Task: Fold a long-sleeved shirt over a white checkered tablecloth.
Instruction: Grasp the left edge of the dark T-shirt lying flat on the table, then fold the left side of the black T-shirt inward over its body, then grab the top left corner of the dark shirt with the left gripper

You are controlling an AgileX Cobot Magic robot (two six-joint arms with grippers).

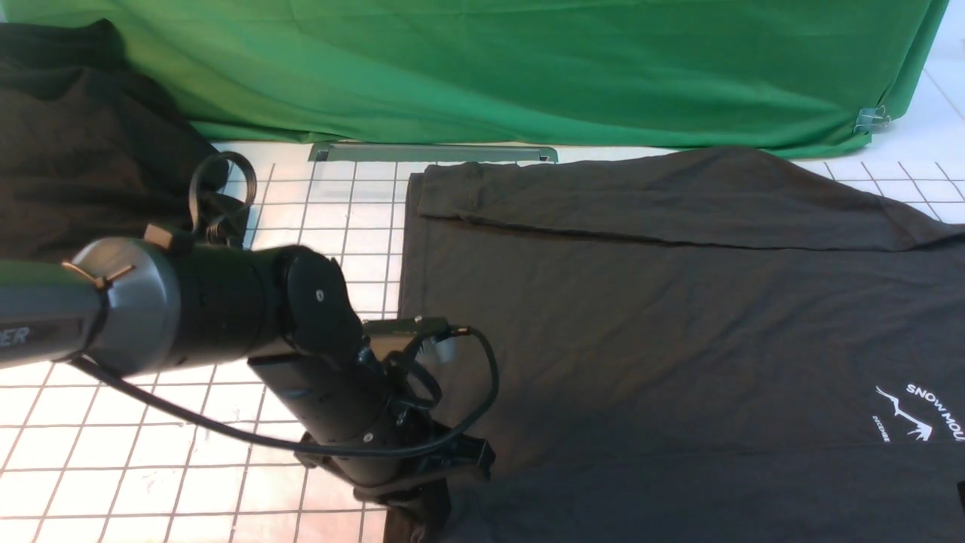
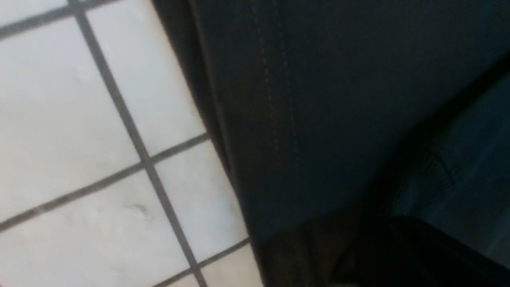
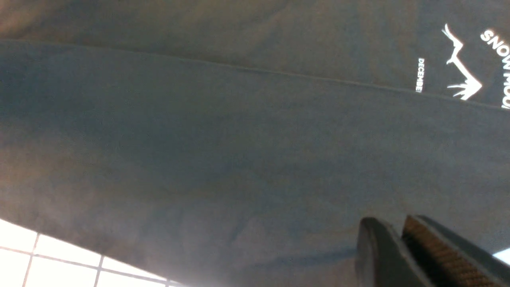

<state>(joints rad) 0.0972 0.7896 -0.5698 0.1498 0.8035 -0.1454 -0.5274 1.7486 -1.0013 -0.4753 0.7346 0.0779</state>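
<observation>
The shirt (image 1: 641, 317) lies flat on the checkered tablecloth (image 1: 151, 452), the left pincer (image 1: 422, 501) is clamped on its near sleeve's cuff and the right pincer (image 3: 392, 223) I cannot tell, so I judge a fold is starting.

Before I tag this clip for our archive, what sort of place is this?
Most likely a robotics lab's recording station: a green fabric backdrop hangs behind, a white checkered tablecloth covers the work surface, and a robot's left arm reaches to a long-sleeved shirt spread on it.
</observation>
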